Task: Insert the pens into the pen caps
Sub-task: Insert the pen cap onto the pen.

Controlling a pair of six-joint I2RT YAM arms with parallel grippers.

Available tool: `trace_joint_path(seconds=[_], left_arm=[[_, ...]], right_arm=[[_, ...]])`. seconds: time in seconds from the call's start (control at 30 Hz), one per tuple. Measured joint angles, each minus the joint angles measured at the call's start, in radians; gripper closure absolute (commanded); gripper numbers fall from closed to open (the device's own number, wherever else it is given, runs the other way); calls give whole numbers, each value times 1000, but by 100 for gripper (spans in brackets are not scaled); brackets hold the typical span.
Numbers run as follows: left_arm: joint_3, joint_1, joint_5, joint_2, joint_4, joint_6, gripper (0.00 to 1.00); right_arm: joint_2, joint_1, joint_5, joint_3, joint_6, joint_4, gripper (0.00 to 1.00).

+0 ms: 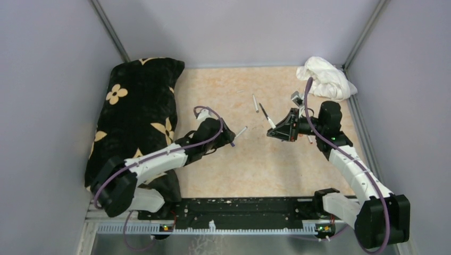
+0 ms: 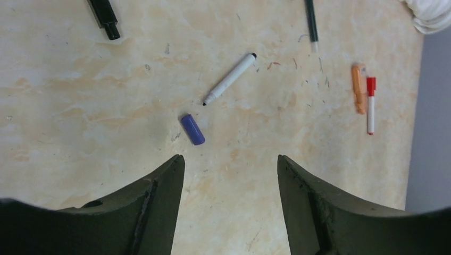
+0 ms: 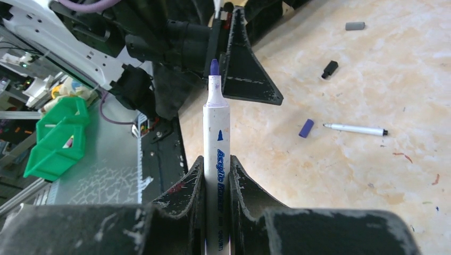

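My right gripper (image 3: 216,162) is shut on a white marker pen (image 3: 216,133) with a bare purple tip, which points toward the left arm; in the top view the gripper (image 1: 272,134) hovers mid-table. My left gripper (image 2: 230,158) is open and empty, just above the table. A blue-purple cap (image 2: 192,129) lies just beyond its left finger, and also shows in the right wrist view (image 3: 306,128). An uncapped white pen (image 2: 230,78) lies past the cap. An orange highlighter (image 2: 359,87) and a red-capped pen (image 2: 370,103) lie side by side at the right.
A black cap (image 3: 330,69) and a grey cap (image 3: 355,25) lie farther off. A dark pen (image 2: 311,24) and a white pen (image 2: 106,18) lie at the far side. A black flowered cushion (image 1: 138,117) fills the left; a white cloth (image 1: 325,77) sits back right.
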Motion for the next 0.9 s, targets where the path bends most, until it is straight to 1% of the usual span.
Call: trace_joint_path(seconds=[0.13, 0.23, 0.43, 0.57, 0.7, 0.9], left_arm=[[135, 0, -23, 146, -136, -64, 41], [219, 0, -26, 251, -236, -103, 42], [349, 3, -25, 428, -407, -171, 42], [427, 3, -26, 497, -475, -192, 42], [483, 3, -28, 541, -507, -199, 50], [558, 3, -40, 592, -604, -206, 59]], right_arm=[[-8, -2, 36, -9, -44, -43, 100], [-11, -5, 60, -27, -64, -60, 100], [-13, -5, 77, -46, -72, -68, 100], [-14, -5, 80, -46, -72, -65, 100], [-14, -5, 82, -46, -72, -65, 100], [-14, -6, 82, -46, -72, -65, 100]])
